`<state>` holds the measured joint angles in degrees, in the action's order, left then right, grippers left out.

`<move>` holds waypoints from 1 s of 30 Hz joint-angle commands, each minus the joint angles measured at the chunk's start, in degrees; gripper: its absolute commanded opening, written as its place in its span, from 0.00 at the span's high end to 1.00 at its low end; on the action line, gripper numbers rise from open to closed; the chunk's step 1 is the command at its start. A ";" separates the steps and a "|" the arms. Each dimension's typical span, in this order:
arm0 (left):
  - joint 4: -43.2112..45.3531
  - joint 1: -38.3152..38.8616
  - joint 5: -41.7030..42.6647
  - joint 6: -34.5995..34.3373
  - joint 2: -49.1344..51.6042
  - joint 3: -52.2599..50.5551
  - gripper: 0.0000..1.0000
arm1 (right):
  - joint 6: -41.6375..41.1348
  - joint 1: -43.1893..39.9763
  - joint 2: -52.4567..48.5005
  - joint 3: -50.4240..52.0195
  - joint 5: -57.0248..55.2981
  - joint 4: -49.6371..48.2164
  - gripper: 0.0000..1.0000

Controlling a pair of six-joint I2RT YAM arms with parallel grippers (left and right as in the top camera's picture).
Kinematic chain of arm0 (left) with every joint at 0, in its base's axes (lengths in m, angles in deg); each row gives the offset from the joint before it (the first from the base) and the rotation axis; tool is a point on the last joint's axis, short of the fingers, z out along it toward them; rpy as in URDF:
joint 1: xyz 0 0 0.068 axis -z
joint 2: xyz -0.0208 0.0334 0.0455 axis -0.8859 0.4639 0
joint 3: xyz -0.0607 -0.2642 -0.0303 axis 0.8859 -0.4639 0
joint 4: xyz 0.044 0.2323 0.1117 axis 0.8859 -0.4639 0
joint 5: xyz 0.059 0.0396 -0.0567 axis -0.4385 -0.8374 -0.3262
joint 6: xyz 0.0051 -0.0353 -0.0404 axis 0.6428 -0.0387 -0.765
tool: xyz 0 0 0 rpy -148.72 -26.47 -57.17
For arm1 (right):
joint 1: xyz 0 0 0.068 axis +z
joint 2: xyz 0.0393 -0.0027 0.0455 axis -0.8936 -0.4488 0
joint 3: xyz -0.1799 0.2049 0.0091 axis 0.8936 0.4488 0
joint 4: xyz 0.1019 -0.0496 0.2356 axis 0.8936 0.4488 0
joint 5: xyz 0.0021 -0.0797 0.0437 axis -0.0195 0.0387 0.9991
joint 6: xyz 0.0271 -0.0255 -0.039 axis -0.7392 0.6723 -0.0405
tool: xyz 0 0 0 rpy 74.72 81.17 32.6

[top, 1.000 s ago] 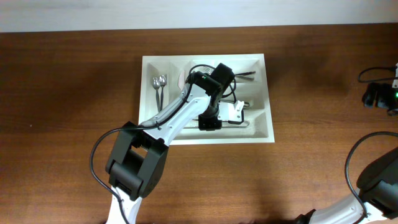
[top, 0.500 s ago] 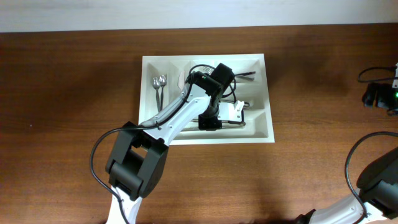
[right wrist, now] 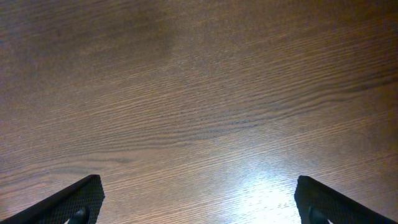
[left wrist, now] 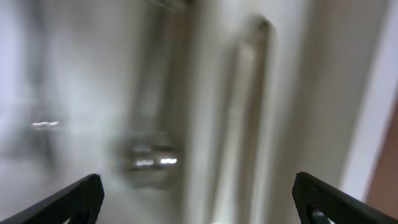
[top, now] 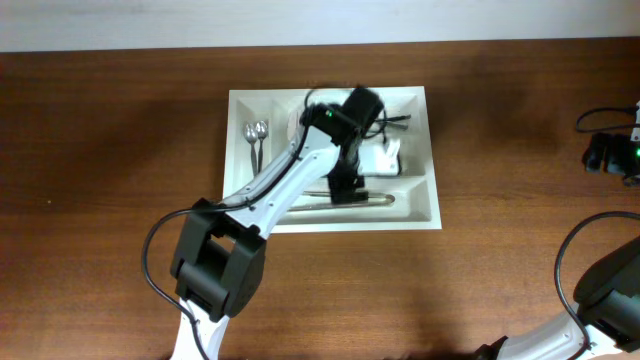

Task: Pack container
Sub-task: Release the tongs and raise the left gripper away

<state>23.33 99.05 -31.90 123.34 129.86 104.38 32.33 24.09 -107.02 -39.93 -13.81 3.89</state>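
Left gripper [left wrist: 199, 199] released over container [top: 432, 205] near bench's far edge; placement judged done. Right gripper [right wrist: 199, 202] already open and empty. Next: lift clear.

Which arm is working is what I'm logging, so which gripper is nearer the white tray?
Left. The left gripper hangs over the tray, inside its outline; the right gripper is away from it, its camera showing only wooden tabletop.
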 commanded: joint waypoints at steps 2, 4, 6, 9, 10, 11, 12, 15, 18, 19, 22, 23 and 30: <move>0.31 0.28 -3.67 -6.12 -0.39 9.49 0.01 | -0.02 -0.11 -0.48 0.28 0.74 -0.04 0.01; 0.31 0.28 -5.62 -6.93 -0.39 13.03 0.01 | -0.02 -0.11 -0.48 0.28 0.74 -0.04 0.02; 0.31 0.26 -10.40 -7.54 -0.39 16.35 0.01 | -0.02 -0.11 -0.48 0.28 0.74 -0.04 0.01; 0.31 0.00 -17.53 -7.54 -0.39 18.73 0.01 | -0.02 -0.11 -0.48 0.28 0.74 -0.04 0.01; 0.33 -0.24 -19.21 -7.54 -0.39 19.10 0.01 | -0.02 -0.11 -0.48 0.28 0.74 -0.04 0.01; 0.33 -0.72 -20.83 -7.54 -0.39 19.32 0.01 | -0.02 -0.11 -0.48 0.28 0.74 -0.04 0.01; 0.33 -1.22 -22.03 -7.56 -0.39 19.34 0.01 | -0.02 -0.11 -0.48 0.28 0.74 -0.04 0.02; 0.28 -3.80 -25.73 -10.88 -0.39 19.34 0.01 | -0.02 -0.11 -0.48 0.28 0.74 -0.04 0.01; 0.17 -7.26 -26.95 -15.41 -0.39 19.34 0.01 | -0.02 -0.11 -0.48 0.28 0.74 -0.04 0.01; 0.11 -8.76 -27.04 -16.94 -0.39 19.34 0.01 | -0.02 -0.11 -0.48 0.28 0.74 -0.04 0.01; 0.07 -13.42 -27.04 -21.70 -0.39 19.34 0.01 | -0.02 -0.11 -0.48 0.28 0.74 -0.04 0.01; 0.04 -14.84 -27.04 -22.95 -0.39 19.34 0.01 | -0.02 -0.11 -0.48 0.28 0.74 -0.04 0.02; -0.81 -26.43 -26.80 -32.13 -0.50 19.34 0.01 | -0.02 -0.11 -0.48 0.28 0.74 -0.04 0.01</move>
<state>22.98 76.05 -57.75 97.41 129.86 122.61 32.35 24.09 -107.02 -39.93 -13.81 3.89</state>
